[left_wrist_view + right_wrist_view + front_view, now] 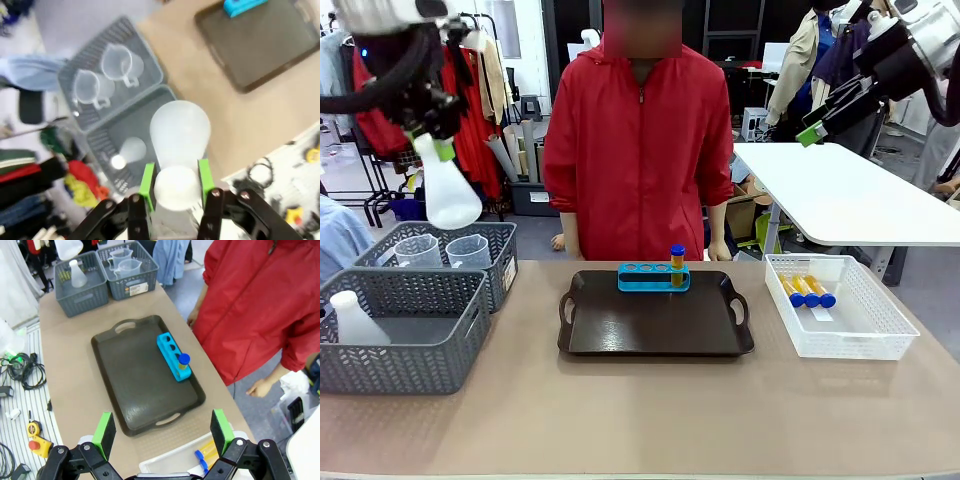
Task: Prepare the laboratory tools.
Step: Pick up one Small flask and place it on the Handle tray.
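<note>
Hanging high above the grey baskets point(405, 360) in the front view, the left pincer point(432, 148) grips a white flask point(450, 195) by its neck; one orange tube point(677, 265) stands in the blue rack point(645, 280) on the tray point(655, 330). Left wrist view — green pads point(147, 181) clamp the flask above two beakers point(120, 62). Right wrist view — the right pincer point(163, 426) gapes empty over the bench point(70, 390).
</note>
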Robot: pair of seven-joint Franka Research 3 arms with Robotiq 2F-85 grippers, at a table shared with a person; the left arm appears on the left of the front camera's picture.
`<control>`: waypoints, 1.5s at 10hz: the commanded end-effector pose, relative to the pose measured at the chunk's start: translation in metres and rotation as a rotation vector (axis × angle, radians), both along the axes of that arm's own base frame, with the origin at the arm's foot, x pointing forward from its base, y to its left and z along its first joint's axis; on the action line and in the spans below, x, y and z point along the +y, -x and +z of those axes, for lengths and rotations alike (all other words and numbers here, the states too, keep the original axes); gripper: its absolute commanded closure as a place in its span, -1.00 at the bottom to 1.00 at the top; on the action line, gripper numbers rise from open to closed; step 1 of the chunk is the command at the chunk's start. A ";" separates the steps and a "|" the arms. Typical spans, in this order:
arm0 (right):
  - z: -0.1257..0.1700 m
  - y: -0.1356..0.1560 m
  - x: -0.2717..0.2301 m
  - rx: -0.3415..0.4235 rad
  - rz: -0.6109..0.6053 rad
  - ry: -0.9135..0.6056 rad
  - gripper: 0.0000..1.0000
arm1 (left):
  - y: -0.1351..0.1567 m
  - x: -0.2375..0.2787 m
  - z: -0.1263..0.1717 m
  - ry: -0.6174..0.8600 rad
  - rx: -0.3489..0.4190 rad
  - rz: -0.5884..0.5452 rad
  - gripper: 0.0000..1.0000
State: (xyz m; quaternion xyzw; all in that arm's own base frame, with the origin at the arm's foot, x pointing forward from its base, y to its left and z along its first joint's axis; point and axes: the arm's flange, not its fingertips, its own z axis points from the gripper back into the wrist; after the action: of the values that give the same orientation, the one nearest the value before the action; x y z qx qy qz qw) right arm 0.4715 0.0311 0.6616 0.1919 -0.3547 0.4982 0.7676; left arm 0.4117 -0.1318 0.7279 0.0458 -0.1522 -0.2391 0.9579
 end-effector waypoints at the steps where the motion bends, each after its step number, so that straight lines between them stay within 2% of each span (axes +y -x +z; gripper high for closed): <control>1: 0.001 0.001 0.000 -0.003 0.004 -0.001 -1.00 | -0.011 -0.007 0.033 -0.092 -0.039 -0.045 1.00; 4: 0.001 0.001 0.000 -0.003 0.004 -0.001 -1.00 | -0.010 -0.024 0.054 -0.130 -0.034 -0.143 1.00; 5: 0.001 0.001 0.000 -0.003 0.004 -0.001 -1.00 | -0.003 -0.022 0.043 -0.090 -0.044 -0.083 1.00; 11: 0.001 0.001 0.000 -0.003 0.004 -0.001 -1.00 | -0.008 -0.025 0.046 -0.099 -0.035 -0.097 1.00; 12: 0.001 0.001 0.000 -0.003 0.004 -0.001 -1.00 | -0.014 -0.040 0.041 -0.144 -0.013 -0.235 1.00; 15: 0.001 0.001 0.000 -0.003 0.004 -0.001 -1.00 | -0.042 -0.088 0.033 -0.148 0.004 -0.380 1.00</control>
State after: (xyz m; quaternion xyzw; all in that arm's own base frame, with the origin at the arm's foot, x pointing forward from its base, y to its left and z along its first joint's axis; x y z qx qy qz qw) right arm 0.4714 0.0312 0.6616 0.1916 -0.3546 0.4983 0.7677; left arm 0.4426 -0.2134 0.7508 0.0857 -0.1349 -0.4014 0.9018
